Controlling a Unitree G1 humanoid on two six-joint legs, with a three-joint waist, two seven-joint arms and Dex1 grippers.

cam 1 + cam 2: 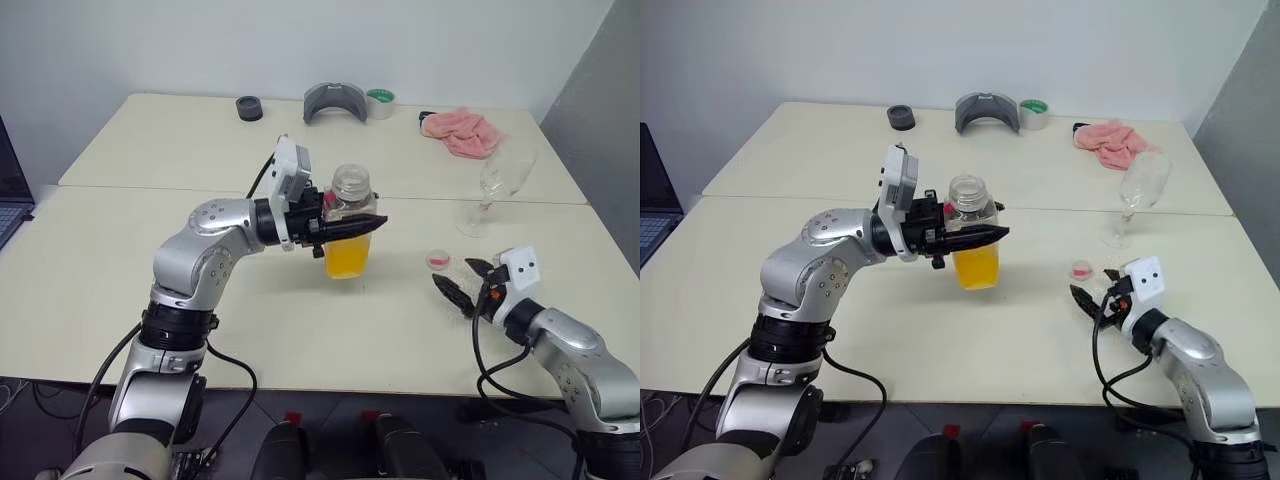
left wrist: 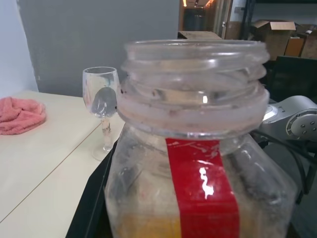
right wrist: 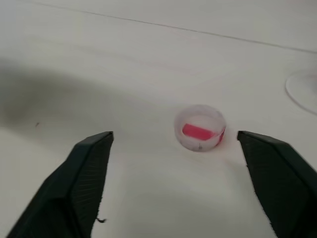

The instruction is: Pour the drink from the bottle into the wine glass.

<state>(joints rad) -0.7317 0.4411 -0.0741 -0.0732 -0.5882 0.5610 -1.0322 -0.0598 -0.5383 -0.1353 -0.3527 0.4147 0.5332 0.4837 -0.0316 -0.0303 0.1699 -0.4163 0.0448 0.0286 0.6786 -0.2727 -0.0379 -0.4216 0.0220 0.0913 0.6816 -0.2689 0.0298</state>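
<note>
While left gripper (image 1: 352, 228) jaws clamp bottle (image 1: 349, 236).

The clear bottle (image 1: 350, 222) is held upright in the air at frame centre, uncapped, with orange drink (image 1: 347, 258) filling its lower part. The empty wine glass (image 1: 495, 190) stands upright at upper right on the table.

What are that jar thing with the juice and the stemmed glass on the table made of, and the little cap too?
The bottle looks like clear plastic: cloudy, scuffed walls and a moulded screw thread at the neck, with a glossy red strip stuck on. The wine glass seems to be real glass, thin and shiny, though clear plastic can't be ruled out. The cap looks like clear plastic, see-through, with a pink-red strip.
</note>
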